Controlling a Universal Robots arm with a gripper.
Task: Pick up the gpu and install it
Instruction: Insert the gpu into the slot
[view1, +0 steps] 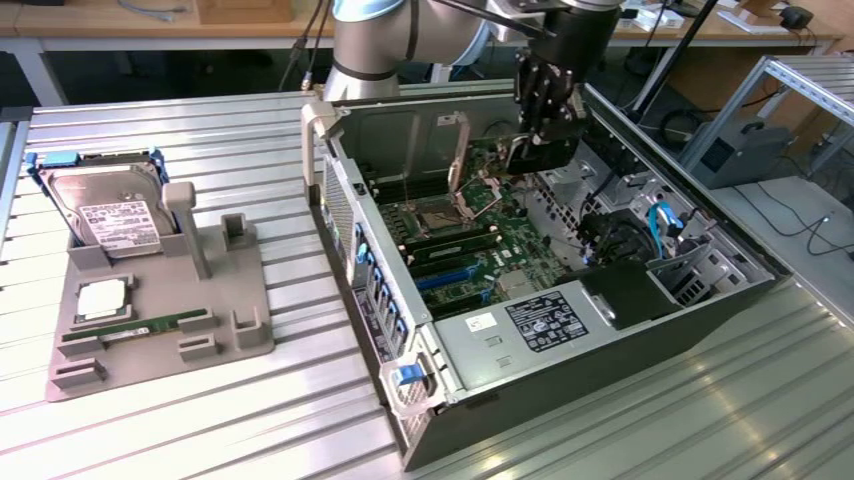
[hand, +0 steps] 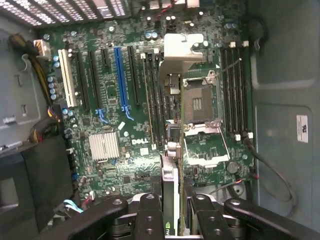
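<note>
Caller: Ribbed metal table (view1: 200, 420) under everything, open computer case (view1: 727, 300) lying on its side, parts tray (view1: 254, 345) off to the exterior view's left with the hard drive (view1: 114, 215) and the RAM stick (view1: 147, 327) sitting in it. Where's the gpu (hand: 170, 175)?

Spotter: Up in the gripper (hand: 174, 207) — it's pinched edge-on between the two fingers (hand: 150, 212), which are drawn in narrow on its thin body. It hangs inside the case above the motherboard (hand: 115, 165), clear of it as far as I can judge.

Caller: And how does it sit against the slots?

Spotter: That's the key relation. Its long edge runs roughly parallel to the expansion slots, so the lie looks right. But it's off to one side: the card hovers just beside the CPU socket (hand: 197, 102), and the blue expansion slot (hand: 120, 80) is well apart from it, with several black slots between. In the exterior view those slots lie nearer the camera and toward that view's left of the gripper.

Caller: So not seated?

Spotter: Not seated — off the tray and inside the case, with no slot engaged yet, I'd say.
</note>
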